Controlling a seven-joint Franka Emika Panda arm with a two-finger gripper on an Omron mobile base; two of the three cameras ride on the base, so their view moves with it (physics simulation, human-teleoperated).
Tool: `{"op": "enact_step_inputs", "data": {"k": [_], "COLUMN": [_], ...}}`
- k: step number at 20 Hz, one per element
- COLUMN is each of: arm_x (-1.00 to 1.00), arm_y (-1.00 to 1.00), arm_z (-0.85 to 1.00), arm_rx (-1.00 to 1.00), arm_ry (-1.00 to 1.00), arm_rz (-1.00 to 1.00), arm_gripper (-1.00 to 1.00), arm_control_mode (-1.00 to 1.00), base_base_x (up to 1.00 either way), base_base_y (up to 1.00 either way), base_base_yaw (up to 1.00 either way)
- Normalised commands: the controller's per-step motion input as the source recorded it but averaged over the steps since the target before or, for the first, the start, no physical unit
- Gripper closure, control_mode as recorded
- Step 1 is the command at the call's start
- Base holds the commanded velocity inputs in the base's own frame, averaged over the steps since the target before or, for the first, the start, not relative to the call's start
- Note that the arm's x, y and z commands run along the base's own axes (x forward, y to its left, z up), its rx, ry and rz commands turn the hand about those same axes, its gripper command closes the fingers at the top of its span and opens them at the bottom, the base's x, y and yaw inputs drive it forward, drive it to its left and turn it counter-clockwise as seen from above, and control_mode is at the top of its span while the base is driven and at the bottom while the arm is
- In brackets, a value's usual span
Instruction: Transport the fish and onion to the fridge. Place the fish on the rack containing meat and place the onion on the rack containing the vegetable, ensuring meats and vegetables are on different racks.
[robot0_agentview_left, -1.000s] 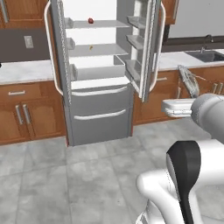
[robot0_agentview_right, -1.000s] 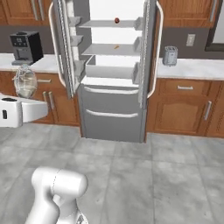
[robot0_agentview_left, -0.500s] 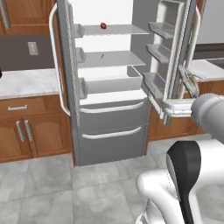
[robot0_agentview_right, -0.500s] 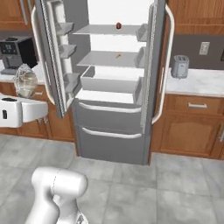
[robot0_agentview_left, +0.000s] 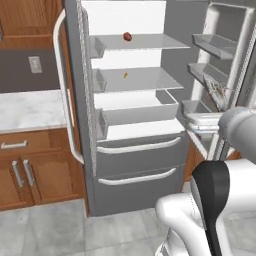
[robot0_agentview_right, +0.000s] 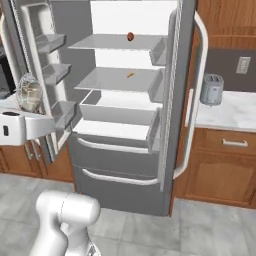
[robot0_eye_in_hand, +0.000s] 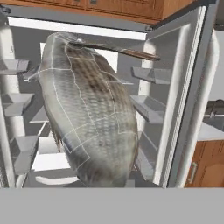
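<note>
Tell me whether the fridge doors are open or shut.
Open. Both doors of the fridge are swung wide, baring the white interior, its shelves and the door bins.

From behind my arm, my left base view and right base view look forward and down from either side at the same open fridge (robot0_agentview_left: 135, 145) (robot0_agentview_right: 120, 150), fairly near, while my hand view faces its interior with the fish (robot0_eye_in_hand: 87, 113) close up.

- 1 fish (robot0_eye_in_hand: 87, 118)
- 1 fridge (robot0_agentview_left: 135, 165), 2 doors open
- 1 red-brown lump (robot0_agentview_left: 127, 36) on top shelf
- 1 small orange bit (robot0_agentview_left: 125, 75), shelf below
- 1 toaster (robot0_agentview_right: 212, 89) on bench (robot0_agentview_right: 235, 112)
</note>
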Motion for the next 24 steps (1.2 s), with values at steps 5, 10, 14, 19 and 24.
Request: {"op": "enact_step_inputs", "data": {"k": [5,10,14,19,24], "arm_x": [0.00,0.00,0.00,0.00,0.00], "arm_y": [0.00,0.00,0.00,0.00,0.00], "arm_z": [0.00,0.00,0.00,0.00,0.00], "arm_rx": [0.00,0.00,0.00,0.00,0.00], "arm_ry": [0.00,0.00,0.00,0.00,0.00], "arm_rz": [0.00,0.00,0.00,0.00,0.00], "arm_gripper": [1.00,1.00,1.00,1.00,1.00], "arm_control_mode": [1.00,1.00,1.00,1.00,1.00], "base_base_x": [0.98,1.00,1.00,1.00,0.87], "base_base_y": [0.00,-0.02,0.00,0.00,0.00], "base_base_yaw": [0.00,0.00,0.00,0.00,0.00]}}
